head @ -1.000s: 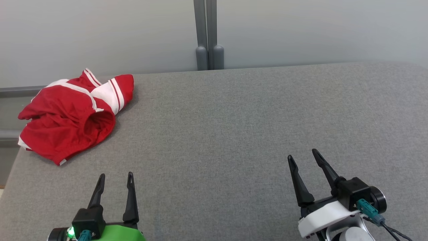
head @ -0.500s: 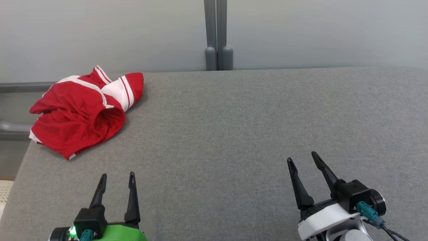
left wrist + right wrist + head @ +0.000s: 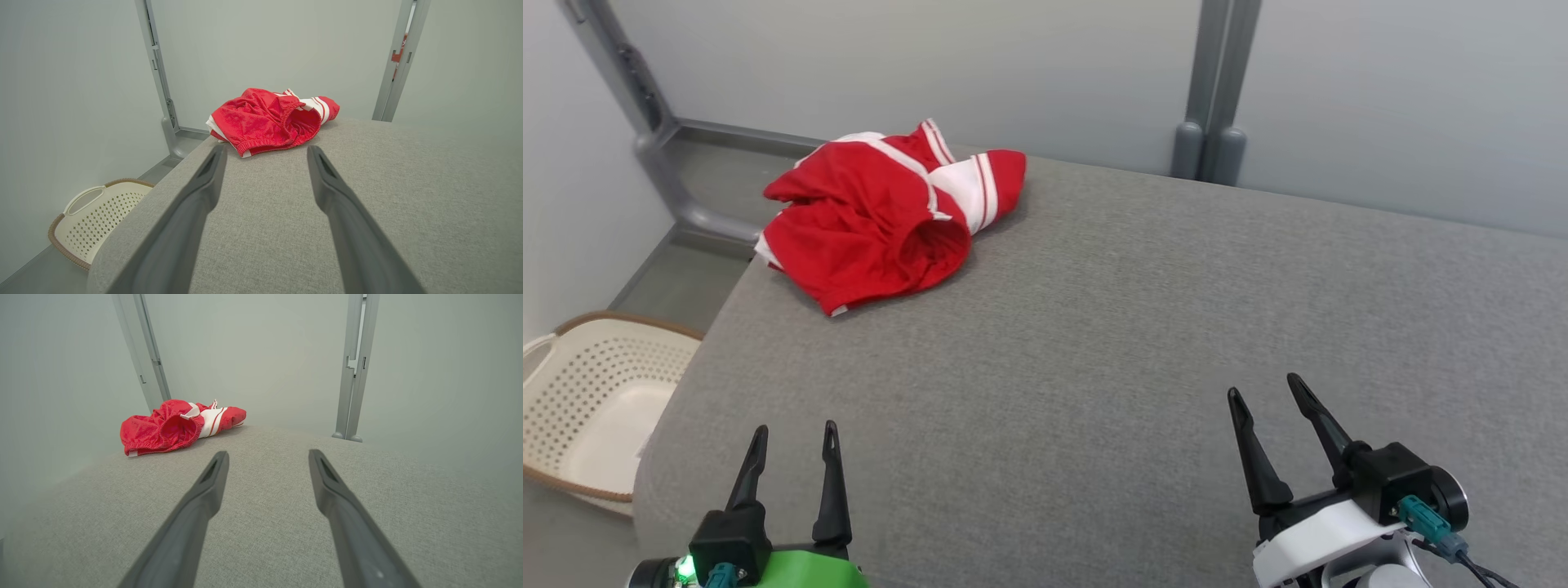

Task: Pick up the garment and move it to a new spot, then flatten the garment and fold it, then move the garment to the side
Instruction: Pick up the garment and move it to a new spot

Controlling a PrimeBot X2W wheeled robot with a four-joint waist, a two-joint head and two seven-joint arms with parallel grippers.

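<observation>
The garment [image 3: 882, 216], a pair of red shorts with white stripes, lies crumpled on the far left corner of the grey padded table [image 3: 1135, 327]. It lies straight ahead of the fingers in the left wrist view [image 3: 267, 120] and far off to the left in the right wrist view [image 3: 175, 426]. My left gripper [image 3: 794, 431] hovers open near the table's front left, well short of the garment. My right gripper [image 3: 1267, 388] stands open at the front right, nothing between its fingers.
A cream perforated laundry basket [image 3: 580, 400] with a brown rim sits on the floor left of the table. Grey wall panels and upright posts [image 3: 1213, 90] stand behind the table. The table's left edge runs close beside my left gripper.
The camera has swung left, so the whole picture shifted right and the basket came into view. The garment lies as before; both grippers stay open.
</observation>
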